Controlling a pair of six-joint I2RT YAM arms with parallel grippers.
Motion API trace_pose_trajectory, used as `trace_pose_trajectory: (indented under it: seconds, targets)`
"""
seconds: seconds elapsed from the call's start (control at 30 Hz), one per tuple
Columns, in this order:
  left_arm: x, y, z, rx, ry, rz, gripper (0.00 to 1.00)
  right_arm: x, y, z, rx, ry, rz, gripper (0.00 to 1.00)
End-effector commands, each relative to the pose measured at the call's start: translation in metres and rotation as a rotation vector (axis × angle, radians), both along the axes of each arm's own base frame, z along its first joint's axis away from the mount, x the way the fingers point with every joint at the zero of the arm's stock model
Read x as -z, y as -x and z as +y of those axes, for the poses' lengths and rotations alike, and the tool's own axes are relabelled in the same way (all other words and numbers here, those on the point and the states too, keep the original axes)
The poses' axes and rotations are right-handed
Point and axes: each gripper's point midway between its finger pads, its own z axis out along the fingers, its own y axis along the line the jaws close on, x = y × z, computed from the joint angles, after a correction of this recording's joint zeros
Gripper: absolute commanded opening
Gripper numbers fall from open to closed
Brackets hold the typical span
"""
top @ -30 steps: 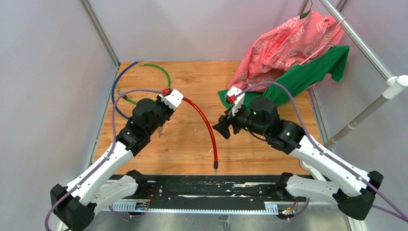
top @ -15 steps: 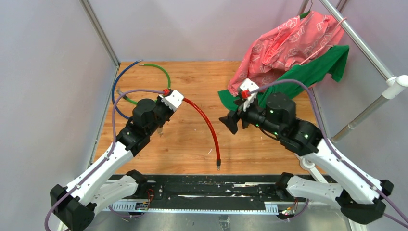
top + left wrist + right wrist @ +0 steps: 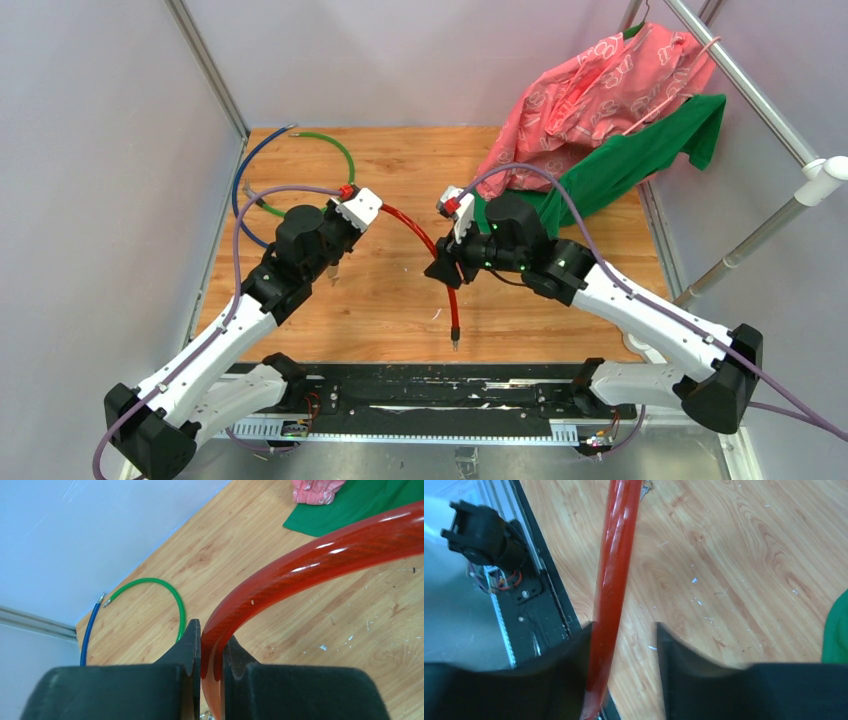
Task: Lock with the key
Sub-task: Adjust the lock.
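Red cable (image 3: 453, 310), glossy and round, arcs from the left gripper (image 3: 210, 640) over the wooden surface (image 3: 380, 310), its silver tip pointing at the near edge. Left fingers pinch one end tight; the right gripper (image 3: 624, 627), arm reaching in low, has fingers spread around the cable's middle. A tiny silvery bit (image 3: 332, 273) hangs below the left fingers, too small to confirm as the key

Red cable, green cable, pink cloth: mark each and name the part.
red cable (image 3: 453, 312), top external view, stretch near its free end
green cable (image 3: 150, 580), left wrist view, top of arc
pink cloth (image 3: 590, 90), top external view, middle of fabric
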Motion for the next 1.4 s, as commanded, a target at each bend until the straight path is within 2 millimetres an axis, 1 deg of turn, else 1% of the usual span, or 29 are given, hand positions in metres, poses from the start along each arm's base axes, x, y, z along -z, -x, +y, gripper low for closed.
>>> trace_pose_trajectory:
  seconds: [0.0, 0.03, 0.07, 0.1, 0.13, 0.2, 0.23, 0.27, 0.33, 0.37, 0.4, 0.43, 0.5, 0.6, 0.67, 0.73, 0.83, 0.9, 0.97, 1.07, 1.13, 1.23, 1.37]
  targets:
    - [-0.019, 0.002, 0.000, 0.003, 0.047, -0.048, 0.00, -0.001, 0.003, 0.004, 0.004, -0.031, 0.029, 0.37]
    - [-0.018, 0.002, 0.000, 0.001, 0.047, -0.045, 0.00, 0.000, 0.003, 0.002, 0.013, -0.027, 0.025, 0.29]
    - [-0.016, 0.003, 0.000, 0.000, 0.051, -0.037, 0.00, 0.004, 0.001, -0.001, 0.028, -0.021, 0.018, 0.12]
    - [-0.015, 0.004, 0.000, 0.001, 0.056, -0.025, 0.00, 0.004, 0.000, -0.003, 0.036, -0.021, 0.011, 0.02]
    - [-0.011, 0.006, -0.002, 0.012, 0.059, -0.005, 0.00, 0.003, 0.000, -0.005, 0.042, -0.023, 0.001, 0.00]
    - [-0.002, 0.015, -0.012, 0.081, 0.065, 0.041, 0.00, -0.001, -0.003, -0.009, 0.050, -0.020, -0.035, 0.00]
    - [0.006, 0.026, -0.024, 0.167, 0.063, 0.082, 0.00, -0.005, -0.005, -0.011, 0.055, -0.016, -0.066, 0.00]
    - [0.013, 0.037, -0.033, 0.248, 0.056, 0.116, 0.08, -0.010, -0.008, -0.014, 0.055, -0.014, -0.106, 0.00]
    - [0.025, 0.063, -0.049, 0.395, 0.057, 0.190, 0.39, -0.019, -0.018, -0.021, 0.047, -0.006, -0.211, 0.00]
    - [0.030, 0.075, -0.055, 0.458, 0.065, 0.230, 0.51, -0.022, -0.023, -0.025, 0.039, -0.007, -0.246, 0.00]
    - [0.033, 0.086, -0.060, 0.512, 0.071, 0.265, 0.59, -0.027, -0.021, -0.025, -0.001, -0.016, -0.273, 0.00]
    - [0.034, 0.095, -0.063, 0.558, 0.069, 0.286, 0.63, -0.030, -0.018, -0.026, -0.050, -0.022, -0.304, 0.00]
    - [0.035, 0.108, -0.064, 0.630, 0.035, 0.300, 0.66, -0.040, -0.004, -0.027, -0.168, -0.041, -0.373, 0.00]
    - [0.036, 0.116, -0.057, 0.664, -0.040, 0.297, 0.70, -0.052, 0.007, -0.033, -0.245, -0.031, -0.461, 0.00]
    - [0.040, 0.117, -0.050, 0.664, -0.101, 0.293, 0.72, -0.063, 0.005, -0.037, -0.237, -0.034, -0.486, 0.00]
    - [0.046, 0.113, -0.044, 0.620, -0.118, 0.312, 0.72, -0.072, 0.000, -0.040, -0.204, -0.041, -0.496, 0.00]
    - [0.047, 0.111, -0.042, 0.590, -0.108, 0.321, 0.69, -0.082, -0.006, -0.044, -0.159, -0.044, -0.516, 0.00]
    - [0.043, 0.118, -0.043, 0.627, -0.113, 0.294, 0.68, -0.091, -0.006, -0.048, -0.150, -0.056, -0.540, 0.00]
    - [0.040, 0.130, -0.043, 0.690, -0.127, 0.263, 0.70, -0.101, -0.006, -0.052, -0.146, -0.076, -0.565, 0.00]
    - [0.040, 0.142, -0.041, 0.720, -0.119, 0.278, 0.71, -0.114, -0.001, -0.056, -0.164, -0.104, -0.599, 0.00]
    - [0.043, 0.146, -0.039, 0.721, -0.127, 0.313, 0.67, -0.120, 0.000, -0.059, -0.168, -0.112, -0.620, 0.00]
    - [0.049, 0.152, -0.034, 0.727, -0.160, 0.368, 0.62, -0.125, -0.005, -0.064, -0.146, -0.108, -0.637, 0.00]
    - [0.057, 0.155, -0.027, 0.729, -0.190, 0.386, 0.57, -0.132, -0.006, -0.068, -0.145, -0.123, -0.641, 0.00]
